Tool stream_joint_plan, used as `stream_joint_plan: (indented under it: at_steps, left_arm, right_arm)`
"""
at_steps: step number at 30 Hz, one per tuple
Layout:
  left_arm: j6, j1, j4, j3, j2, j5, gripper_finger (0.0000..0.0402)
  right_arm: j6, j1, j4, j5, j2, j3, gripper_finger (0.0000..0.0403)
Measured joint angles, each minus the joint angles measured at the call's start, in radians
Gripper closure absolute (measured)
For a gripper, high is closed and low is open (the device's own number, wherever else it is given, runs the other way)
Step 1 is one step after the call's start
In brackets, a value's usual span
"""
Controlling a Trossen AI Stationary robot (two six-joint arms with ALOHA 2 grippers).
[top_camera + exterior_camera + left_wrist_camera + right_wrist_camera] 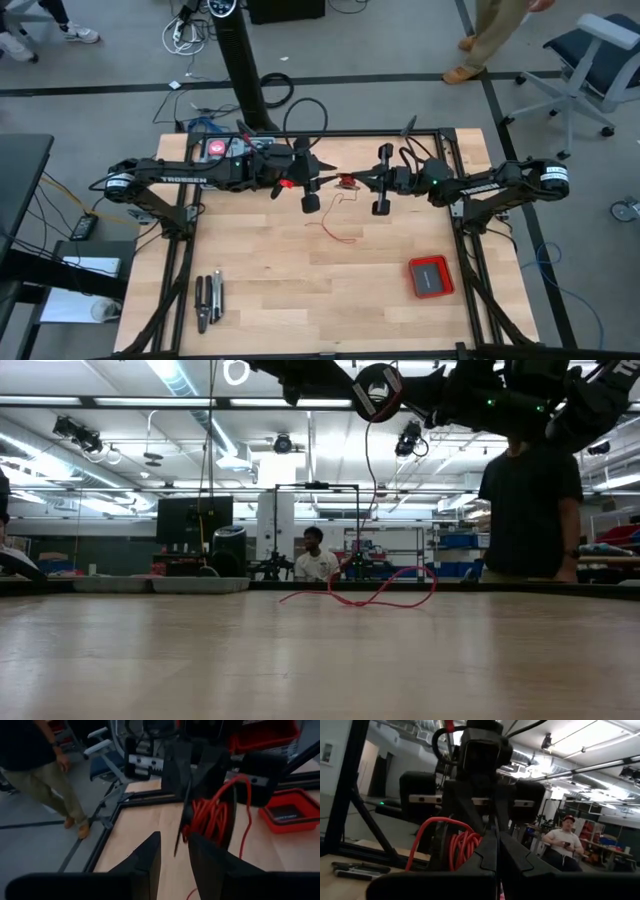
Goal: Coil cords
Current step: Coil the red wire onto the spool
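Observation:
The cord is a thin red wire, partly wound as a coil [210, 820] on a small black spool [347, 182] held high over the table's middle. Its loose end drops from the spool [378, 390] and lies in squiggly loops on the wood [365, 598]. My right gripper [496, 854] reaches in from the right and is shut at the spool. My left gripper [175, 852] comes from the left, open, its fingers standing on either side of a thin dark edge of the spool without plainly touching it. My right gripper pinches a thin dark edge of the spool [496, 831] between its two fingers, right beside the red coil [462, 847]. The fingers come about level from the table's right. The spool is lifted clear, and the wire hangs slack below it down to the table.
A flat red square box [431, 276] lies at the near right, and dark hand tools [208, 300] at the near left. A black frame rail [330, 133] runs along the far edge. One person stands beyond the table [530, 490]; another sits farther off [315, 558].

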Motion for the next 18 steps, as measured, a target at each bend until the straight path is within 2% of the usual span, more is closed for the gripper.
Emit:
stream_joint_plan:
  at_steps: [6,9,13,18]
  left_arm:
    - [0.006,0.0,0.027,0.0,0.0,0.024,0.0303]
    - [0.008,0.0,0.027,0.0,0.001,0.061,0.033]
    - [0.008,0.001,0.041,0.0,0.01,0.077,0.0389]
    - [0.012,0.018,0.048,0.0,0.024,0.082,0.0399]
  right_arm:
    - [-0.003,0.0,0.001,-0.013,0.0,0.0,0.0401]
    - [-0.003,0.0,0.001,-0.013,0.0,0.001,0.0401]
    - [-0.001,0.001,0.003,-0.018,0.0,0.001,0.04]
    - [0.002,-0.001,0.008,-0.03,0.0,0.001,0.0399]
